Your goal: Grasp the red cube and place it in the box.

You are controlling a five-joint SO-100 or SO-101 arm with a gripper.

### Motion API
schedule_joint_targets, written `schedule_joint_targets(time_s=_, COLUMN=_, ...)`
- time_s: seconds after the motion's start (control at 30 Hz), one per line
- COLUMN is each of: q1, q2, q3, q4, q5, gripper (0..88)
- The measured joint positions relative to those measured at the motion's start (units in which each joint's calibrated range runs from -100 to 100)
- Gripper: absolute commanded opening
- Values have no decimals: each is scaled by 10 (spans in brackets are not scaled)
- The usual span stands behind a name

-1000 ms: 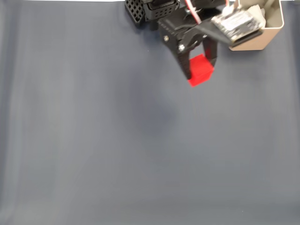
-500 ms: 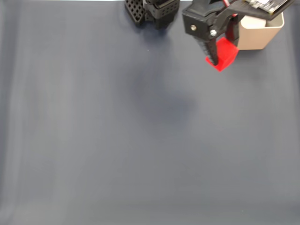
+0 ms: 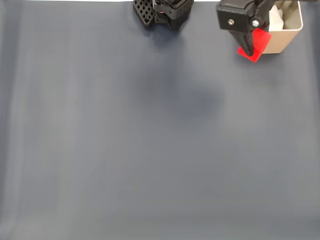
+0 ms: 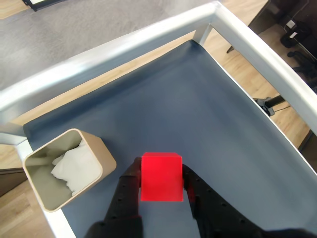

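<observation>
The red cube (image 3: 255,44) hangs in the air at the top right of the fixed view, clamped between the black fingers of my gripper (image 3: 253,44). It overlaps the left front wall of the beige box (image 3: 285,42), which stands at the mat's top right corner. In the wrist view the red cube (image 4: 161,176) sits between my two black fingers (image 4: 126,191), with my gripper (image 4: 160,182) shut on it. The box (image 4: 101,161) stands to the left, apart from the cube, and holds crumpled white paper.
The arm's black base (image 3: 165,11) sits at the top middle of the dark blue-grey mat (image 3: 150,150). In the wrist view a silver metal table frame (image 4: 148,37) runs around the mat's edges, with floor beyond.
My gripper has carried the red cube up and to the right in the fixed view, from the mat's upper middle to the box's left front wall.
</observation>
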Motion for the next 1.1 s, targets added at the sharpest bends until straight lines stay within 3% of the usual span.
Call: schedule_joint_targets(time_s=1.1, q1=-183, q2=10, q3=0, q4=28, q5=22, gripper=1)
